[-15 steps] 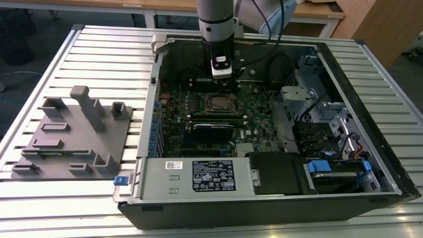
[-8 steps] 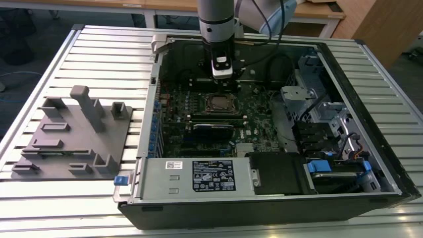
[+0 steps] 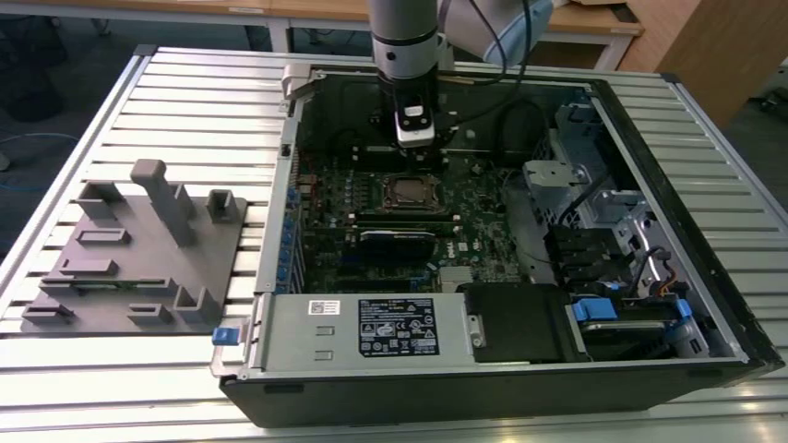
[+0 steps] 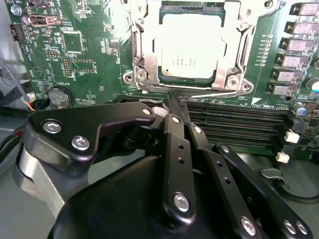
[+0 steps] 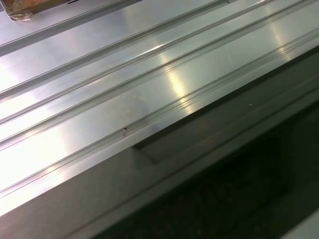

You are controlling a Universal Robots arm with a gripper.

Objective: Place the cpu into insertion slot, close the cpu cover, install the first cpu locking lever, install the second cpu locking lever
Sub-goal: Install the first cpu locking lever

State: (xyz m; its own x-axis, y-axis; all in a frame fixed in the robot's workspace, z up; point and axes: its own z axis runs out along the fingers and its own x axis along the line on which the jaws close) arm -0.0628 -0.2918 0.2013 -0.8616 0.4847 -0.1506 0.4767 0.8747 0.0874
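Observation:
The cpu, a dull silver square, lies in the insertion slot on the green board. The cpu cover, a silvery frame, lies flat around it. A thin wire locking lever runs along the socket edge nearest my fingers. My gripper hangs just beside that edge, its two black fingers meeting at the tips with nothing seen between them. In the exterior view the gripper stands above the board just beyond the socket, inside the open computer case.
Long black memory slots run right beside my fingertips. A grey fixture block stands on the ribbed metal table at the exterior view's left. A power supply and drive bays fill the case's near and right parts.

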